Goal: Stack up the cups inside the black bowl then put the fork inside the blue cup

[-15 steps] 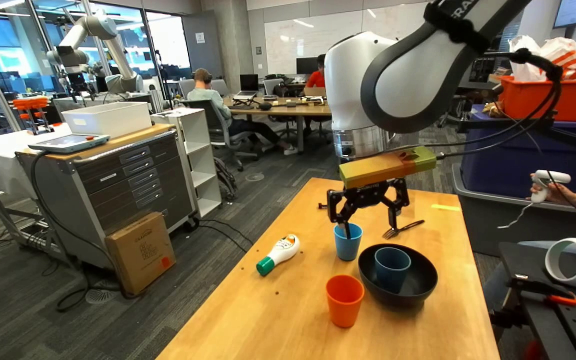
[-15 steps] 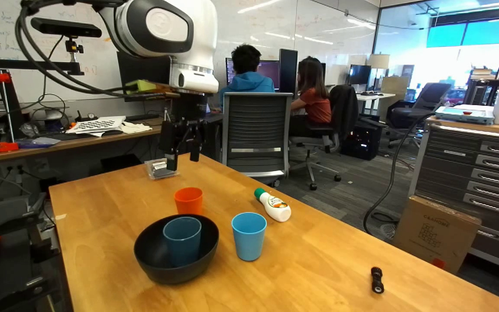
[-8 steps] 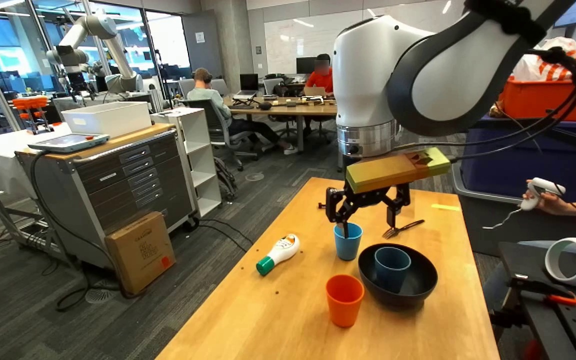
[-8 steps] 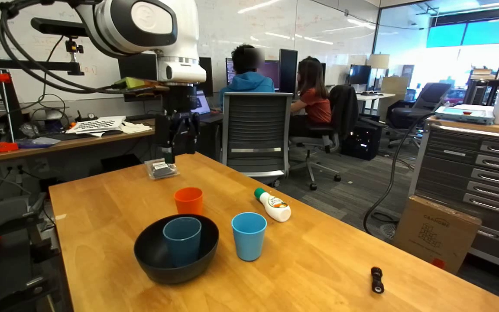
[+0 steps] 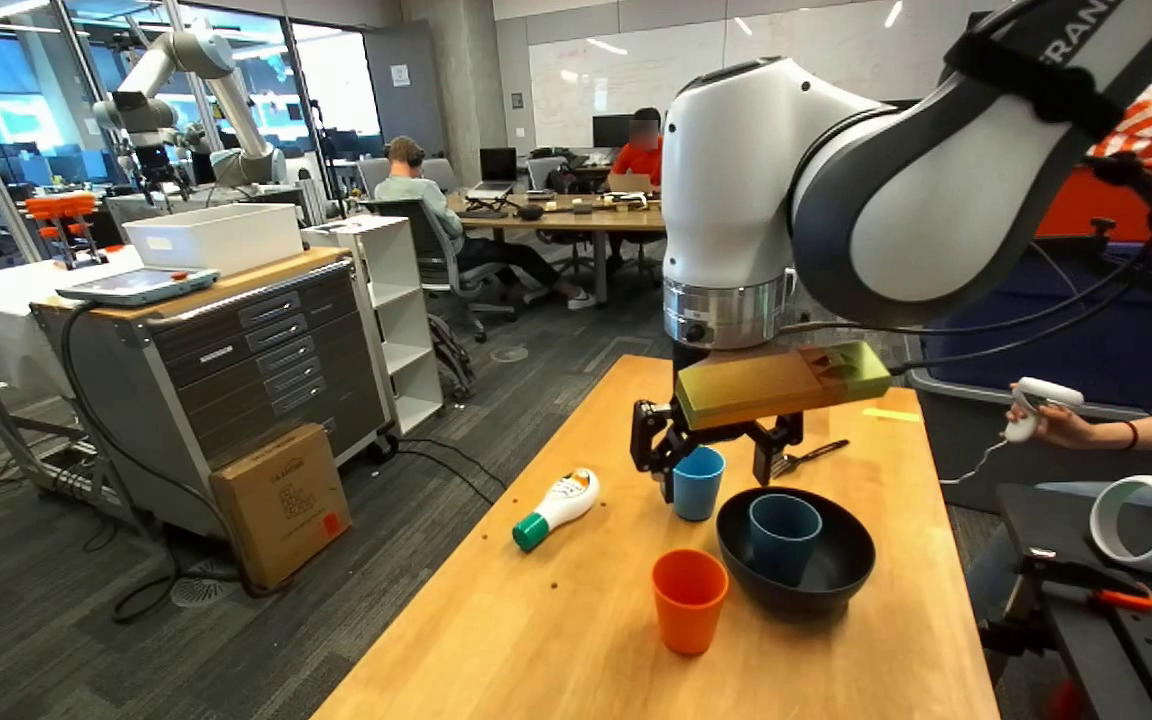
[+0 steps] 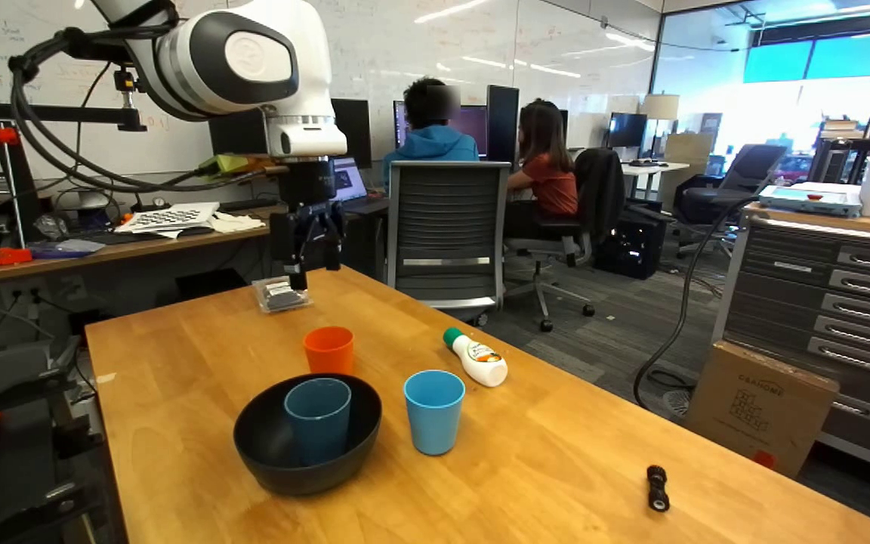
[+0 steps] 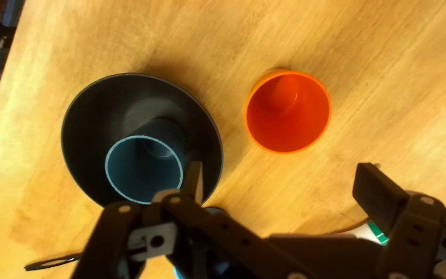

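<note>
Upright in the black bowl (image 6: 265, 446) stands the dark navy cup (image 7: 145, 172), tilted slightly as the wrist view sees it. The orange cup (image 7: 289, 116) is upright on the table beside the bowl, its inside bare. The blue cup (image 6: 435, 415) also stands on the table close to the bowl; in the wrist view my gripper hides nearly all of it. Past the bowl lies the fork (image 5: 821, 452), its tines partly behind a finger in that exterior view. My gripper (image 7: 279, 172) hangs above the table with jaws wide apart, nothing between them, the orange cup lying ahead of the fingertips.
A white bottle with a green cap (image 6: 478, 359) lies on its side along the table edge. A small black part (image 6: 658, 487) and a clear plastic packet (image 6: 282, 295) rest on the table. Someone's hand holds a white controller (image 5: 1031, 410) beside the table.
The arm has shifted sideways, the gripper still wide apart. Cups, bowl, fork and bottle stay where they were.
</note>
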### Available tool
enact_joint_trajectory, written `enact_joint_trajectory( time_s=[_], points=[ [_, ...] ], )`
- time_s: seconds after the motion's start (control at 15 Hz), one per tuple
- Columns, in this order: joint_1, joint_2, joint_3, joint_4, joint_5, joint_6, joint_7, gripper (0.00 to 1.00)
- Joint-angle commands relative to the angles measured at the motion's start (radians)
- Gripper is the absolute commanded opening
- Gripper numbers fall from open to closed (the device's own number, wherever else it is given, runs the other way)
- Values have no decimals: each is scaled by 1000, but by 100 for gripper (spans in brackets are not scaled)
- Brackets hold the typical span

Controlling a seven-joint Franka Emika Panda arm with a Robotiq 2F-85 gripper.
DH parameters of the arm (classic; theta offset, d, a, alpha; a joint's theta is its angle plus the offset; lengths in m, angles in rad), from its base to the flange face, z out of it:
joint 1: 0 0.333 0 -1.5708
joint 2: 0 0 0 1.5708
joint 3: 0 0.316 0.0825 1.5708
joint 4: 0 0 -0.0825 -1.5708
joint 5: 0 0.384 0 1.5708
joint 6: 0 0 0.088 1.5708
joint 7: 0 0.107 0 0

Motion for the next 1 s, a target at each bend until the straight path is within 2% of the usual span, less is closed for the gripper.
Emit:
enact_joint_trajectory(
  time_s=[0.0,0.53,0.93],
  points=[
    [14,73,0,53,-1,22,34,100],
    [28,223,-15,195,29,3,32,100],
    [42,288,-22,246,42,-6,27,100]
  ],
)
